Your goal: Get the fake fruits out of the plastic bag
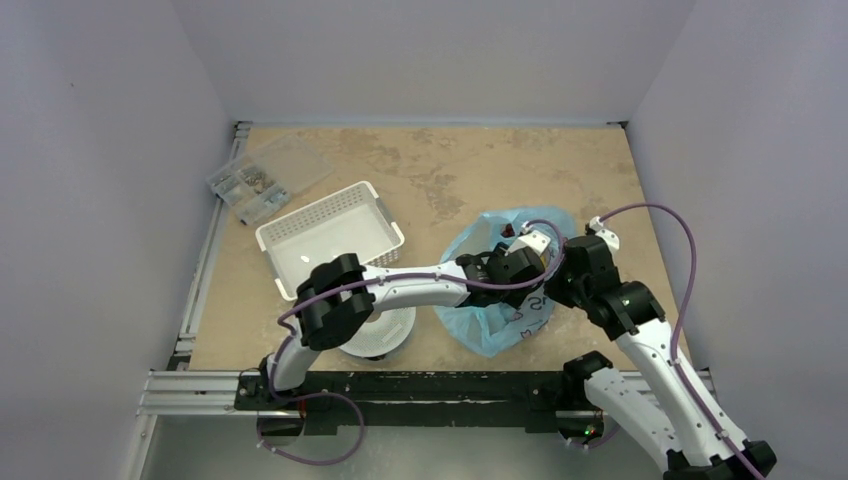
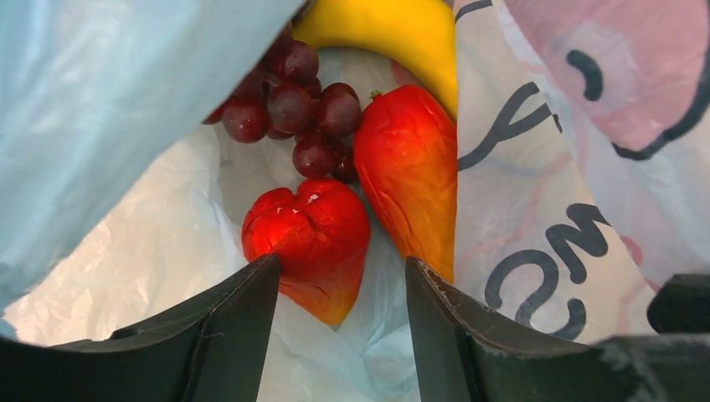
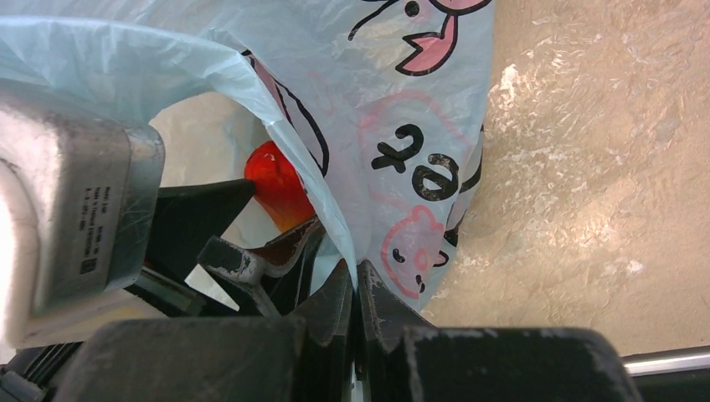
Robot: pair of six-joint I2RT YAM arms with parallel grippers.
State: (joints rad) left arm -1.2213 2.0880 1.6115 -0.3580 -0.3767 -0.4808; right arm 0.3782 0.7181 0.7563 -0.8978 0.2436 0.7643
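The light-blue plastic bag (image 1: 500, 318) lies right of the table's middle. My left gripper (image 2: 342, 270) is inside it, open, its fingers either side of a red strawberry-like piece (image 2: 310, 234). Behind that lie an orange-red mango (image 2: 410, 167), dark purple grapes (image 2: 293, 109) and a yellow piece (image 2: 393, 29). My right gripper (image 3: 355, 275) is shut on the bag's rim (image 3: 335, 226) and holds the mouth open. The red piece shows through the opening in the right wrist view (image 3: 272, 184). In the top view both grippers meet at the bag's mouth (image 1: 520, 255).
A white slotted basket (image 1: 330, 238) stands left of the bag. A round white perforated disc (image 1: 380, 330) lies under the left arm. A clear compartment box (image 1: 262, 178) of small parts sits at the back left. Metal rails (image 1: 200, 385) run along the near edge.
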